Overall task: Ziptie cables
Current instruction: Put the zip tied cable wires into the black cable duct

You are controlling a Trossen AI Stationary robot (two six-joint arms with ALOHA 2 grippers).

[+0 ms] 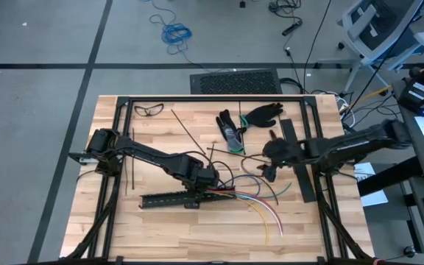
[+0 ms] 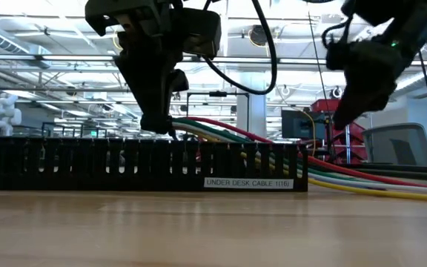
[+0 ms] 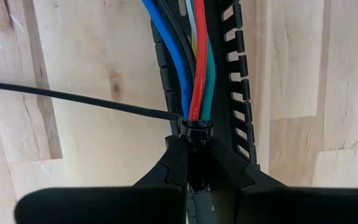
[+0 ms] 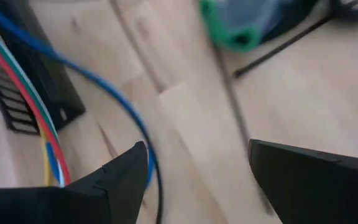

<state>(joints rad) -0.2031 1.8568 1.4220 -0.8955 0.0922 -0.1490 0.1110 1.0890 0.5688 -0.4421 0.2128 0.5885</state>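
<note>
A: Where are the cables (image 1: pixel 252 197)?

B: They run along the black slotted rail (image 1: pixel 175 199) near the front middle of the table (image 1: pixel 160 235). Their free ends fan out past the rail's right end onto the wood. In the left wrist view, blue, red, green and yellow wires (image 3: pixel 194 62) lie inside the rail channel.

A: And the ziptie?

B: One ziptie (image 3: pixel 73 99) is looped around the bundle. Its tail extends sideways over the table. Spare zipties (image 1: pixel 190 135) lie farther back.

A: Left gripper?

B: The left gripper (image 3: pixel 194 146) is at the rail, fingers pinched together on the ziptie loop at the bundle.

A: Right gripper?

B: The right gripper (image 4: pixel 194 165) hangs above the table, right of the cables, fingers apart and holding nothing. Gloves (image 1: pixel 252 118) lie behind it.
</note>
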